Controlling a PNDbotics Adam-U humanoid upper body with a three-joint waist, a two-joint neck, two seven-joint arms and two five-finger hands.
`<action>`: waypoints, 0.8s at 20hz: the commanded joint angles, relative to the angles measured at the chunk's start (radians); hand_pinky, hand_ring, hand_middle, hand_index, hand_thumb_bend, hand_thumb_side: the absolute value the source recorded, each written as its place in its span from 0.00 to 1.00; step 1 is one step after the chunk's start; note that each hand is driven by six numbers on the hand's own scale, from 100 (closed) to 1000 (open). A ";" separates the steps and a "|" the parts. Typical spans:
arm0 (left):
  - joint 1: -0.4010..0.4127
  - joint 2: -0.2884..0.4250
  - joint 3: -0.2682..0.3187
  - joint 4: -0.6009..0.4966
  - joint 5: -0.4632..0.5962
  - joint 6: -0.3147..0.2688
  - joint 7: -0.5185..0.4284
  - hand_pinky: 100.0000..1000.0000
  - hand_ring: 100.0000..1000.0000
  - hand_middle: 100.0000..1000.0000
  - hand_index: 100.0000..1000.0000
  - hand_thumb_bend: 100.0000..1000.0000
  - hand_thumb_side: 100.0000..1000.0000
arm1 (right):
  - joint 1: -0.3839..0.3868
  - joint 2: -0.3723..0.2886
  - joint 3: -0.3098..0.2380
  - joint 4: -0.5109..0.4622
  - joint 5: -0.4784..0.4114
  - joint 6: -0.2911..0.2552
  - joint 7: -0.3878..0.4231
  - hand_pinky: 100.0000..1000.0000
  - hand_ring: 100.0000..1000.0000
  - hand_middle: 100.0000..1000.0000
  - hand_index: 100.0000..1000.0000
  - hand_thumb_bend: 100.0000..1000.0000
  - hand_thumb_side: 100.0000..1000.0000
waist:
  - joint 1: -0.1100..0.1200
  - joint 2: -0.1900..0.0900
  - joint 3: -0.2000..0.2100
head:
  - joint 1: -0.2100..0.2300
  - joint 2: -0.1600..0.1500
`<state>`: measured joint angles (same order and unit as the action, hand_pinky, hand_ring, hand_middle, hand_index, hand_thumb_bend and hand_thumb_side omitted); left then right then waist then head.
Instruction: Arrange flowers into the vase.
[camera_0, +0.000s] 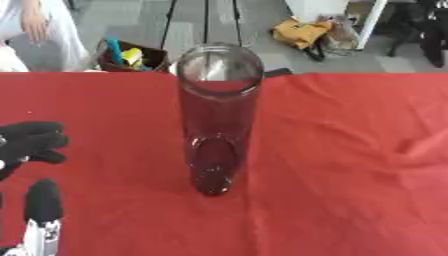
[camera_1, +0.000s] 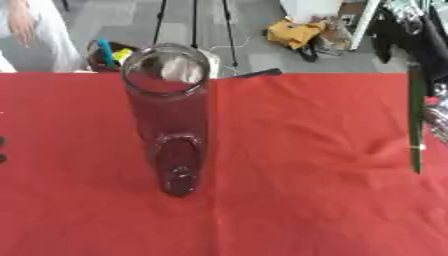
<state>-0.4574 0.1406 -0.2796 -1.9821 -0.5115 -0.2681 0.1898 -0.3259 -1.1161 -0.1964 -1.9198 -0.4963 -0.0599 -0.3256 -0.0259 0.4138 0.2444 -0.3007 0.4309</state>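
Note:
A tall clear glass vase (camera_0: 219, 115) stands upright in the middle of the red tablecloth (camera_0: 350, 200), and nothing is inside it. A thin green flower stem (camera_1: 416, 120) hangs upright above the cloth at the far right, seen only in the right eye view. Its top runs into dark clutter, so no bloom can be seen. A grey sliver of my right hand (camera_1: 437, 120) shows at the edge beside the stem, holding it well right of the vase. My left hand (camera_0: 31, 142) rests at the lower left, fingers relaxed, thumb (camera_0: 42, 200) up, holding nothing.
The cloth is wrinkled at the right (camera_0: 420, 145). Beyond the table's far edge are a brown basket (camera_0: 131, 57) of coloured items, tripod legs (camera_0: 206, 22), a yellow bag (camera_0: 302, 32) and a person in white (camera_0: 35, 30) at the upper left.

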 joint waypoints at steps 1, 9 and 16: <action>-0.004 0.016 -0.003 -0.018 0.005 -0.001 -0.004 0.53 0.65 0.68 0.74 0.00 0.67 | -0.029 -0.050 -0.005 -0.017 -0.053 0.006 0.000 0.00 0.07 0.00 0.00 0.00 0.78 | -0.003 -0.030 0.005 | -0.008 0.005; -0.002 0.019 -0.009 -0.018 0.006 -0.003 -0.011 0.53 0.65 0.68 0.74 0.00 0.66 | -0.090 -0.059 0.013 -0.006 -0.144 0.001 -0.005 0.00 0.05 0.00 0.00 0.00 0.78 | -0.009 -0.034 0.023 | -0.020 0.003; 0.003 0.022 -0.012 -0.018 0.008 -0.004 -0.014 0.53 0.65 0.68 0.74 0.00 0.66 | -0.145 -0.067 0.020 0.008 -0.251 -0.025 -0.060 0.00 0.01 0.00 0.00 0.00 0.77 | -0.012 -0.040 0.034 | -0.030 -0.001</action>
<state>-0.4490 0.1489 -0.2799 -1.9821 -0.5084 -0.2713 0.1784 -0.4557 -1.1322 -0.1652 -1.9123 -0.7218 -0.0802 -0.3736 -0.0363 0.4019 0.2793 -0.3270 0.4309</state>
